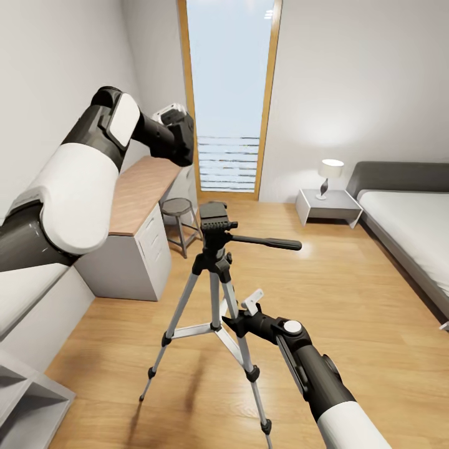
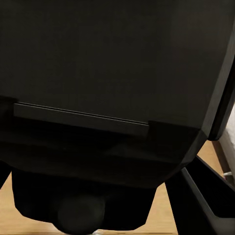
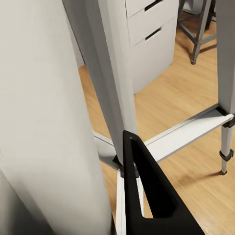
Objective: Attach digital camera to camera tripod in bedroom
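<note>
The right gripper [image 1: 240, 313] is clamping a silver leg of the tall silver-legged, black-headed camera tripod [image 1: 215, 249], which is standing on the light wood floor [image 1: 349, 299]. The left gripper [image 1: 181, 138] is holding the small black chunky digital camera [image 2: 112, 93] raised above the wood-topped grey counter [image 1: 140, 193].

My left arm [image 1: 75, 187] wears a fat, glossy white shell over its long section, running into dark charcoal sleeves at both ends. Nearer the wrist sits a black rounded joint with a white oval cover plate, then a black tapering wrist. My right arm [image 1: 324, 380] has the same scheme: white shell low down, a matte black forearm with a long raised seam, and a round white cap on the wrist joint. One of its fingers [image 3: 147, 196] is a flat black blade with a slot cut through it.
</note>
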You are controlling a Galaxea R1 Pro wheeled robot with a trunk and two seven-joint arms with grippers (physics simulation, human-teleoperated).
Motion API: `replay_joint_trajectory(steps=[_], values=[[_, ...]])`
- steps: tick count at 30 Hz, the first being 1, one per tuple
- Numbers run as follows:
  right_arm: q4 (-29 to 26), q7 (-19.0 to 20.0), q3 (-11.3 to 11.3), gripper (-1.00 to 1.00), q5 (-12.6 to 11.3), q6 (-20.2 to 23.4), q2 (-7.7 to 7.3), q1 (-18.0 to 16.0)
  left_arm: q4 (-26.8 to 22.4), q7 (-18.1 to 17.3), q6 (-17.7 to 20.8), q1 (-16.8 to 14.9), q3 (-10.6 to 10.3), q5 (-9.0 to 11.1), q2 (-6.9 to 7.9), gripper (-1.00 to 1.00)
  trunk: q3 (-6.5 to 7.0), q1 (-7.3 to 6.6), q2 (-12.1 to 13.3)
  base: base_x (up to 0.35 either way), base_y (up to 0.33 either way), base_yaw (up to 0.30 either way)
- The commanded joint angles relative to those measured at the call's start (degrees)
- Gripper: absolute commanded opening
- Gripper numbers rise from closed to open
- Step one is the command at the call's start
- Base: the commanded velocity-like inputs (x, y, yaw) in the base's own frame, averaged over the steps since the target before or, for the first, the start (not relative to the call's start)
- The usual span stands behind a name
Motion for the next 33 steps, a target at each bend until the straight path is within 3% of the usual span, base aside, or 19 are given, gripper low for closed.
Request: replay_joint_trajectory(steps=[1,6,10,11,12,13,14,17,18,21,22,25,27,28,30,31,33], values=[[1.3,-3.1,-0.1,-1.00,2.1,3.2,-0.03,0.0,0.1,-0.3,0.3,-0.1,0.3,-0.1,0.13,-1.00,-0.12,0.04,-0.1,0.000,0.000,0.000],[1.4,-3.1,-0.1,-1.00,2.0,3.2,-0.03,0.0,-0.3,-2.6,0.4,-0.1,0.3,0.1,1.61,-1.00,-0.12,0.04,-0.1,0.000,0.000,0.000],[1.4,-3.1,-0.1,-1.00,1.9,3.3,-0.03,0.0,-1.8,-13.7,0.3,-0.1,0.4,1.0,2.41,-1.00,-0.12,0.04,-0.1,0.000,0.000,0.000],[1.4,-3.1,-0.1,-1.00,1.9,3.3,-0.03,0.0,-2.2,-19.1,0.2,-0.1,0.4,1.1,2.57,-1.00,-0.12,0.04,-0.1,0.000,0.000,0.000],[1.4,-3.1,-0.1,-1.00,1.9,3.3,-0.03,0.0,-2.4,-21.7,0.2,-0.1,0.3,1.1,2.65,-1.00,-0.12,0.04,-0.1,0.000,0.000,0.000],[1.4,-3.1,-0.1,-1.00,1.9,3.3,-0.03,0.0,-2.8,-26.6,0.1,-0.1,0.2,1.0,2.81,-1.00,-0.12,0.04,-0.1,0.000,0.000,0.000],[1.4,-3.1,-0.1,-1.00,1.9,3.4,-0.03,0.0,-5.0,-33.3,0.2,-0.1,-0.4,-0.7,3.09,-1.00,-0.12,0.04,-0.1,0.000,0.000,0.000],[1.4,-3.1,0.0,-1.00,1.9,3.4,-0.03,0.0,-6.3,-35.1,0.2,-0.1,-1.5,-4.1,3.00,-1.00,-0.12,0.04,-0.1,0.000,0.000,0.000],[1.4,-3.1,-0.1,-1.00,1.9,3.4,-0.03,0.0,-6.5,-35.6,0.2,-0.1,-2.7,-6.6,2.96,-1.00,-0.12,0.04,-0.1,0.000,0.000,0.000],[1.4,-3.1,-0.1,-1.00,1.9,3.4,-0.03,0.0,-6.3,-36.2,0.2,-0.1,-5.5,-10.5,2.94,-1.00,-0.12,0.04,-0.1,0.000,0.000,0.000],[1.4,-3.2,-0.1,-1.00,1.9,3.3,-0.03,0.0,-6.0,-36.7,0.2,-0.1,-7.4,-12.8,2.92,-1.00,-0.12,0.04,-0.1,0.000,0.000,0.000],[1.4,-3.2,-0.1,-1.00,1.9,3.3,-0.03,0.0,-5.3,-37.9,0.2,-0.1,-10.4,-14.9,2.90,-1.00,-0.12,0.04,-0.1,0.000,0.000,0.000],[1.4,-3.2,-0.1,-1.00,1.9,3.3,-0.03,0.0,-4.8,-40.5,0.2,-0.1,-13.7,-15.9,2.98,-1.00,-0.12,0.04,-0.1,0.000,0.000,0.000],[1.4,-3.2,-0.1,-1.00,1.9,3.3,-0.03,0.0,-4.5,-43.5,0.1,-0.1,-15.7,-16.3,3.07,-1.00,-0.12,0.04,-0.1,0.000,0.000,0.000],[1.5,-3.2,0.0,-1.00,1.9,3.3,-0.03,0.0,-4.3,-47.8,0.0,-0.1,-17.1,-16.5,3.16,-1.00,-0.12,0.04,-0.1,0.000,0.000,0.000],[1.5,-3.2,0.0,-1.00,1.9,3.3,-0.03,0.0,-4.2,-52.9,-0.3,-0.1,-18.1,-16.6,3.28,-1.00,-0.12,0.04,-0.1,0.000,0.000,0.000],[1.6,-3.2,0.0,-1.00,1.9,3.3,-0.03,0.0,-4.2,-58.3,-0.8,-0.1,-18.8,-16.7,3.52,-1.00,-0.12,0.04,-0.1,0.000,0.000,0.000]])
